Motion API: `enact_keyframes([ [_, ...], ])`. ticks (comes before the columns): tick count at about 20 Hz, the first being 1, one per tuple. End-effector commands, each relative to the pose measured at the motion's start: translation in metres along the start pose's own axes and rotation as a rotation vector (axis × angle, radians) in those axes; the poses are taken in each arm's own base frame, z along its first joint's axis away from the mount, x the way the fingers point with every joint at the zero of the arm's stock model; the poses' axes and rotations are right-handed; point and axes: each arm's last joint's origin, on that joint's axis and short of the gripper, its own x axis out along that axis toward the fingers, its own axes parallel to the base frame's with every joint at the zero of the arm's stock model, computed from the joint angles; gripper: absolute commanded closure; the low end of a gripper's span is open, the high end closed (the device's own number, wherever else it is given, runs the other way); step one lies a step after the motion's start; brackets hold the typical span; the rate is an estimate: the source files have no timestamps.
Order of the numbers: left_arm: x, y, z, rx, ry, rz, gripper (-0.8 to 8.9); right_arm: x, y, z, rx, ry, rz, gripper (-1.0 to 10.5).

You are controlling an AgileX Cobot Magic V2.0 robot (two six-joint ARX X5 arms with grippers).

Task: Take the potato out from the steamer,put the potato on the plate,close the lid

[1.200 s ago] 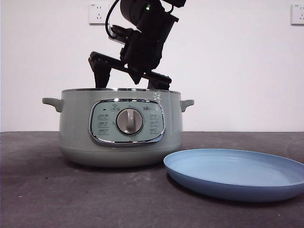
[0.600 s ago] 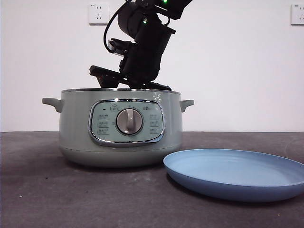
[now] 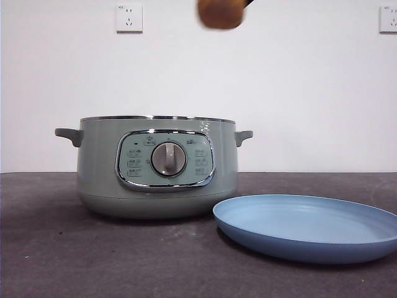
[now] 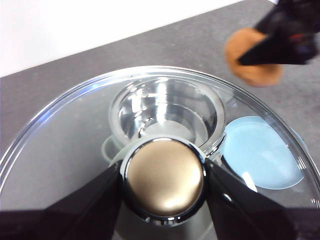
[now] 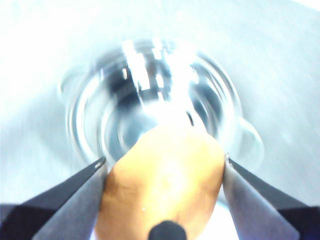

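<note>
The sage-green steamer [image 3: 157,166] stands open on the dark table, its silver dial facing me. The light-blue plate [image 3: 307,227] lies to its right, empty. My right gripper [image 5: 164,162] is shut on the tan potato [image 5: 162,182], held high above the steamer; the potato shows blurred at the top edge of the front view [image 3: 219,13]. My left gripper [image 4: 164,175] is shut on the knob [image 4: 164,179] of the glass lid [image 4: 65,150], held in the air above the steamer [image 4: 167,112]. Through the lid I see the plate [image 4: 260,155] and the steamer.
A white wall with two sockets [image 3: 129,17] stands behind the table. The dark table [image 3: 93,254] stretches in front of the steamer and plate.
My right gripper went down into the steamer, then rose fast out of the top of the front view with the potato in it. The steamer and plate have not moved.
</note>
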Motion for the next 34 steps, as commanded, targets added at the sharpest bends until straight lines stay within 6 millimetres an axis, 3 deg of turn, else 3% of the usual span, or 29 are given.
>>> enact_keyframes([
  [1, 0.005, 0.001, 0.010, 0.012, -0.064, -0.018, 8.22, -0.016, -0.008, -0.012, -0.009, 0.042, -0.020, 9.7],
  [4, 0.020, 0.003, 0.015, 0.022, -0.055, -0.064, 8.22, -0.023, -0.016, -0.036, 0.014, 0.075, -0.040, 9.7],
  [7, 0.032, 0.006, 0.020, 0.029, -0.050, -0.073, 8.22, -0.012, -0.022, -0.072, 0.055, 0.098, -0.058, 9.7],
  [12, 0.045, 0.006, 0.025, 0.036, -0.047, -0.089, 8.22, 0.036, -0.025, -0.135, 0.095, 0.148, -0.062, 9.7],
  [18, 0.050, 0.007, 0.026, 0.035, -0.044, -0.090, 8.22, 0.093, -0.026, -0.193, 0.131, 0.146, -0.072, 9.6],
  [22, 0.050, 0.007, 0.028, 0.039, -0.060, -0.088, 8.22, 0.111, -0.033, -0.213, 0.155, 0.157, -0.090, 9.6],
  [26, 0.051, 0.008, 0.030, 0.044, -0.080, -0.086, 8.22, 0.120, -0.040, -0.218, 0.175, 0.173, -0.075, 9.6],
  [31, 0.077, 0.006, 0.036, 0.063, -0.055, -0.118, 8.22, 0.130, -0.043, -0.225, 0.197, 0.225, -0.067, 9.5],
  [32, 0.085, 0.006, 0.037, 0.072, -0.039, -0.127, 8.22, 0.130, -0.043, -0.225, 0.210, 0.221, -0.069, 8.8],
  [34, 0.105, 0.005, 0.039, 0.090, -0.016, -0.144, 8.22, 0.130, -0.043, -0.224, 0.211, 0.211, -0.069, 5.9],
])
